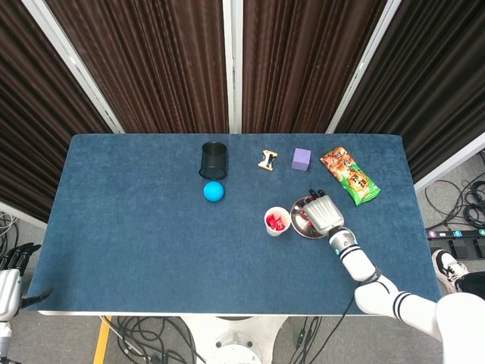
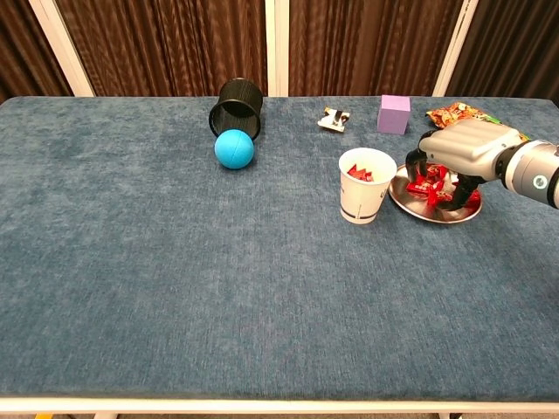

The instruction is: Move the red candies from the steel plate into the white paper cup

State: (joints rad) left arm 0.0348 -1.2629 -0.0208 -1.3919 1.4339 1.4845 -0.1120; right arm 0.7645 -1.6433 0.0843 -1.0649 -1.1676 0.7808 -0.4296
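Observation:
The white paper cup (image 2: 365, 187) stands on the blue table with a few red candies (image 2: 357, 174) inside it; the head view shows the cup (image 1: 276, 221) too. Just right of it lies the steel plate (image 2: 409, 200) holding several red candies (image 2: 430, 185). My right hand (image 2: 465, 150) hangs over the plate, palm down, fingers curled onto the candies. Whether any candy is pinched is hidden. From the head view the right hand (image 1: 323, 213) covers most of the plate (image 1: 300, 221). My left hand (image 1: 9, 282) is low beside the table's left front corner, holding nothing.
A black cup (image 2: 236, 106) lies on its side at the back, with a blue ball (image 2: 234, 148) in front of it. Behind the plate are a small wooden piece (image 2: 334, 119), a purple cube (image 2: 395, 114) and a snack bag (image 1: 348, 176).

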